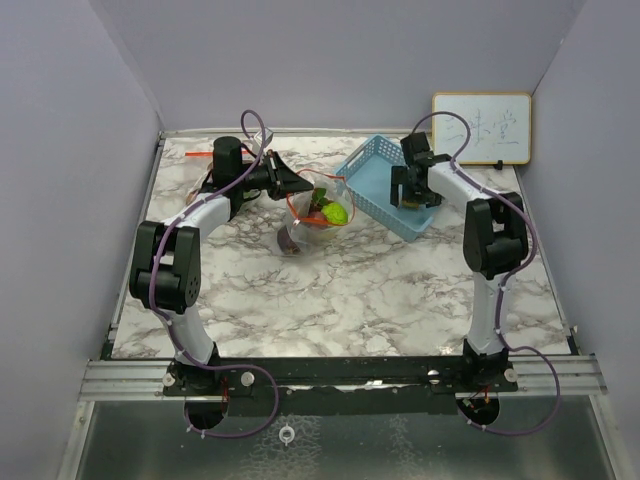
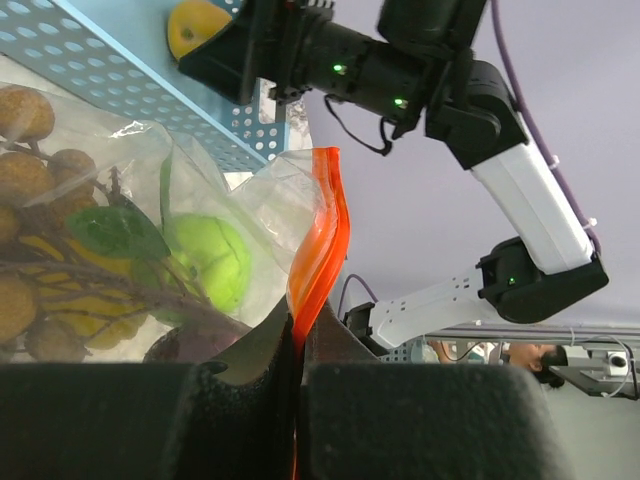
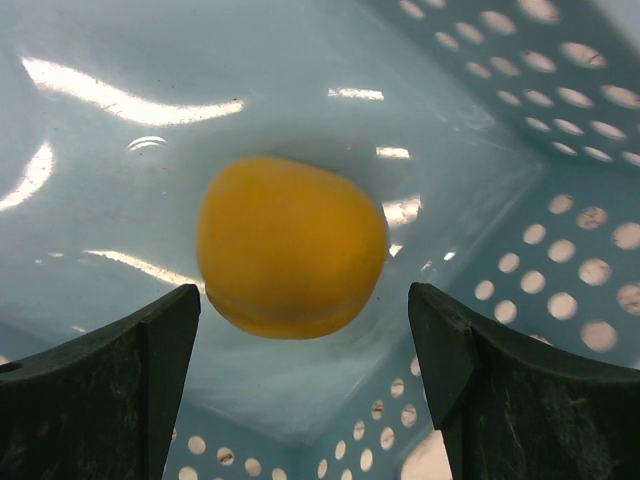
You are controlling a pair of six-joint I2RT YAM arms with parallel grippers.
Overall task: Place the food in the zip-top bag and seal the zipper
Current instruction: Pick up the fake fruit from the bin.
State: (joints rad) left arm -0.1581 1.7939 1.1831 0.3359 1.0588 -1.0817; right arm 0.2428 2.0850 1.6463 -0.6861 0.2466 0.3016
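Toward one o'clock on the table (image 1: 400,290), my right gripper (image 3: 302,300) spreads wide above the yellow fruit (image 3: 290,245) in the basket (image 3: 560,200); at eleven, my left gripper (image 2: 298,365) pinches the zipper (image 2: 322,230) of the filled bag (image 1: 318,215).

I see bulky black joint housings on both the left white-shelled arm (image 1: 205,212) and the right white-shelled arm (image 1: 455,185). A thin purple cable (image 2: 500,45) loops along each. Small green lights (image 2: 340,68) glow on the right wrist. My black rough-textured fingers (image 3: 100,400) look matte.
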